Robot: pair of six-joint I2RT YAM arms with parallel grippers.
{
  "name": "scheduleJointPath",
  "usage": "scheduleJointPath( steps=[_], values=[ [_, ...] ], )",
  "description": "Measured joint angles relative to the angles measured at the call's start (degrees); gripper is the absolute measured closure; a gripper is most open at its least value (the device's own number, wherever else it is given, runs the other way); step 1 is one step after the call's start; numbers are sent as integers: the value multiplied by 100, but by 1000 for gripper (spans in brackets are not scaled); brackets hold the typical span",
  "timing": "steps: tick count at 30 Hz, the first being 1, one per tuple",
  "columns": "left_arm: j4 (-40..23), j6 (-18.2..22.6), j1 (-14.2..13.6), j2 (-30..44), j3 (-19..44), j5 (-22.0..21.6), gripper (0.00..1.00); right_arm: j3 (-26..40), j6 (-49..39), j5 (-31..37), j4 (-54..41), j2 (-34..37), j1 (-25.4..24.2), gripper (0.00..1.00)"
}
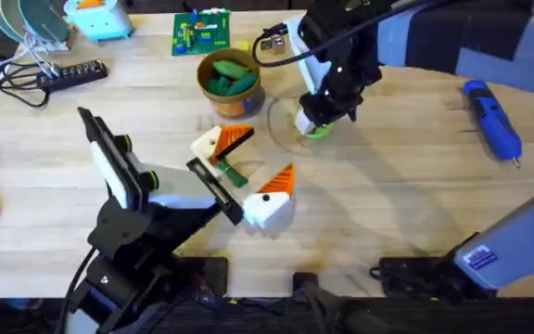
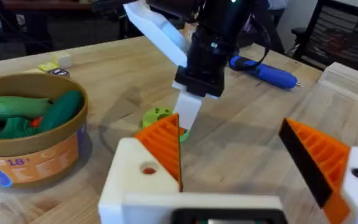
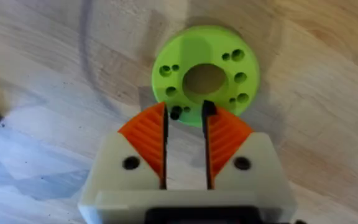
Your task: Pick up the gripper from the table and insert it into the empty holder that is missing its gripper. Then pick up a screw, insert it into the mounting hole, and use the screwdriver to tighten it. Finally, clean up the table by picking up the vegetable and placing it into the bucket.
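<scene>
From where I stood, the one marking I could read was "18" followed by a small raised mark, printed in blue on the orange-brown side of the bucket [image 2: 33, 146], low on its wall near a blue patch. A white-and-blue label [image 1: 481, 259] sat on the right arm's near link, its print too small to make out. Nothing else carried legible writing.
</scene>
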Motion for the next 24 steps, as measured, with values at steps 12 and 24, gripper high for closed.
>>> scheduleJointPath(
  steps=[12,24],
  values=[
    [0,2,0,1,0,0,8,0,146,6,-12,0,0,973],
    [0,0,0,1,0,0,8,150,156,6,-447,0,-65,994]
  ],
)
